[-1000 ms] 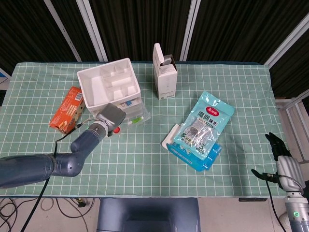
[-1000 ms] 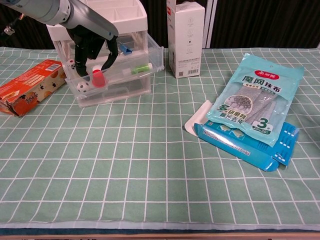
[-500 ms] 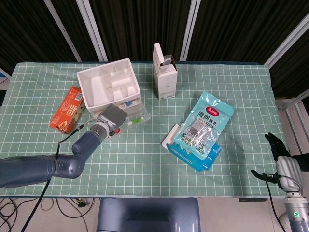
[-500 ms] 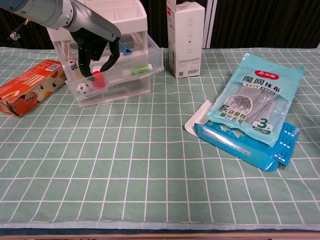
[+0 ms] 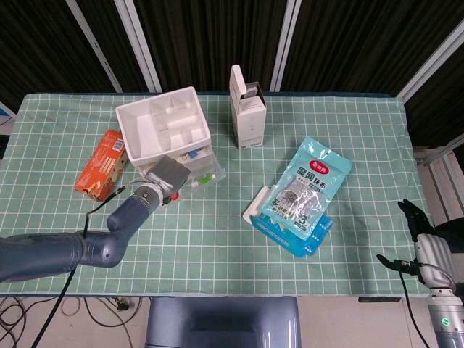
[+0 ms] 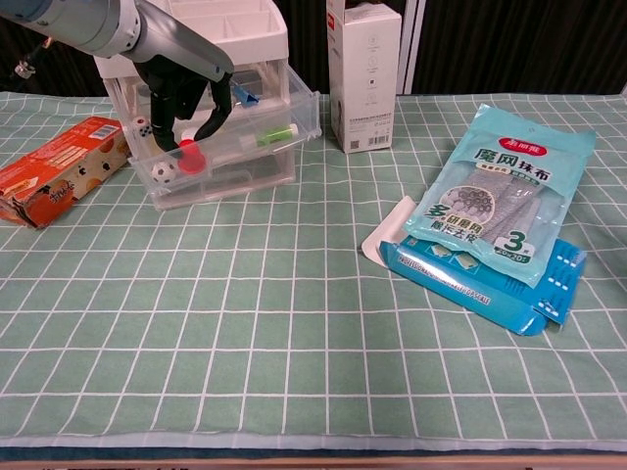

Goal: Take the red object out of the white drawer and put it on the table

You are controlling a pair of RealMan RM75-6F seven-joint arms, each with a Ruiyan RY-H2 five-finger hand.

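Left hand (image 6: pixel 186 93) reached down into the pulled-out white drawer (image 6: pixel 284 122), my fingers closing round the red object (image 6: pixel 191 157) to lift it out.

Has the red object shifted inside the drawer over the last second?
Yes, slightly. In the chest view the red object now lies tilted and a bit nearer the small soccer ball, with the left robot hand over it.

An orange carton (image 6: pixel 54 166), a white box (image 6: pixel 364 73) and teal packets (image 6: pixel 509 201) lie on the checked cloth (image 6: pixel 294 333).
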